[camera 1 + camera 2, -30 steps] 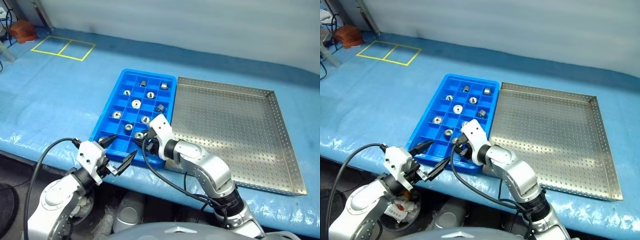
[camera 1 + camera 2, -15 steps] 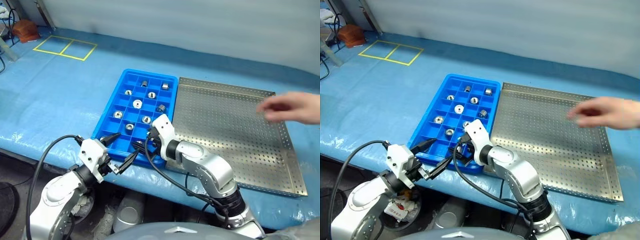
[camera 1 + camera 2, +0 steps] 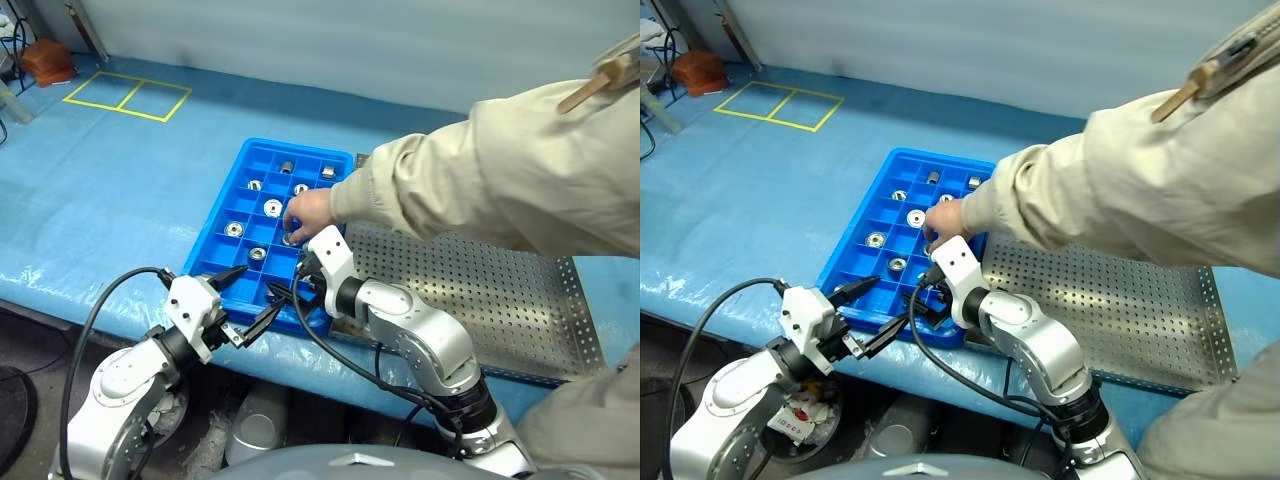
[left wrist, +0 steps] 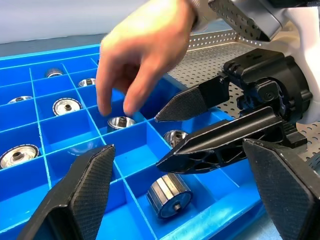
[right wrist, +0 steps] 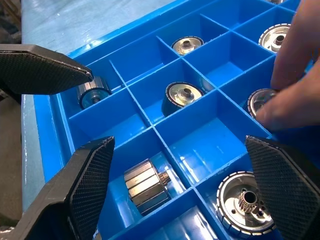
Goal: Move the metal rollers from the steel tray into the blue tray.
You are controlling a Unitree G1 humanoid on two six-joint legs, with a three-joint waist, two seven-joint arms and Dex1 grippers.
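Note:
The blue tray lies on the blue table cover, left of the steel tray. Several metal rollers sit in its compartments, such as one standing flat and one lying on its side. My right gripper hangs open just above the tray's near compartments, over that lying roller, with nothing between its fingers. My left gripper is open at the tray's near edge, pointing at the right gripper, and holds nothing. A person's hand reaches into the blue tray, with fingertips on a roller.
The person's sleeved arm stretches from the right across the steel tray, just behind my right gripper. Yellow tape squares mark the table cover at the far left. The table's front edge runs just below the blue tray.
A person's arm has come in from the right, over the steel tray and into the blue tray. My right gripper has gone from partly open to wide open. Both arms stayed in place.

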